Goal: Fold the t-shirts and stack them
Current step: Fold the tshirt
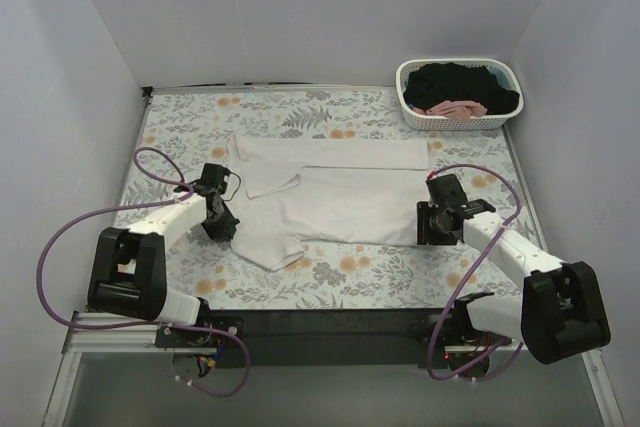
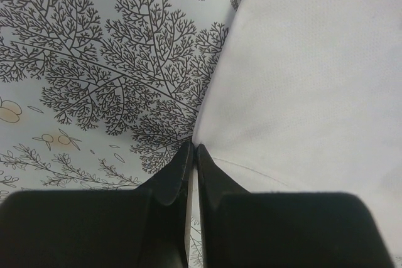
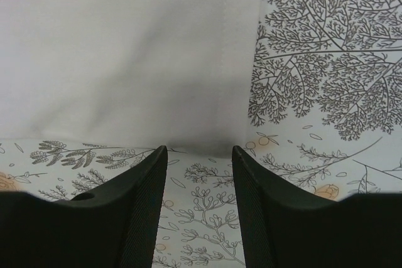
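A white t-shirt (image 1: 340, 197) lies spread on the floral tablecloth, with its top part folded down into a band. My left gripper (image 1: 222, 219) is at the shirt's left edge. In the left wrist view its jaws (image 2: 193, 147) are pressed together on the edge of the white cloth (image 2: 314, 80). My right gripper (image 1: 428, 225) is at the shirt's lower right corner. In the right wrist view it (image 3: 199, 149) is open and empty, and the shirt's hem (image 3: 125, 48) lies just beyond its fingertips. A black shirt (image 1: 455, 82) and a pink shirt (image 1: 455, 107) lie in the basket.
The white lattice basket (image 1: 458, 64) stands at the back right corner. The floral tablecloth (image 1: 380, 277) covers the table. White walls close in the back and both sides. A purple cable loops off each arm.
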Robot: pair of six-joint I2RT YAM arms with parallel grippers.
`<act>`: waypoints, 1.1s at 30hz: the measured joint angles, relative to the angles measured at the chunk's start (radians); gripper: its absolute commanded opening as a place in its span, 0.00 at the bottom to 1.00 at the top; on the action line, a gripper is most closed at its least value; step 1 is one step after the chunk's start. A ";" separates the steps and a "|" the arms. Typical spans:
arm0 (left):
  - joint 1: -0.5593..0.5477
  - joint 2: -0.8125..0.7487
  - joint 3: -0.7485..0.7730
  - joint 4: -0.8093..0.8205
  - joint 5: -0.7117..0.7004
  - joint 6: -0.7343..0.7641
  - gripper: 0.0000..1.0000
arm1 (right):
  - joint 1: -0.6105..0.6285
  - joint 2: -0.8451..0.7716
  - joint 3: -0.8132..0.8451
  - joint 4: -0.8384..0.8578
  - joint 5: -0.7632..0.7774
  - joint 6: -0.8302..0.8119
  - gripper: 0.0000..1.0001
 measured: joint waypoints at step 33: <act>-0.002 -0.055 -0.057 0.102 0.013 0.034 0.00 | -0.152 0.024 -0.035 0.039 0.018 0.087 0.08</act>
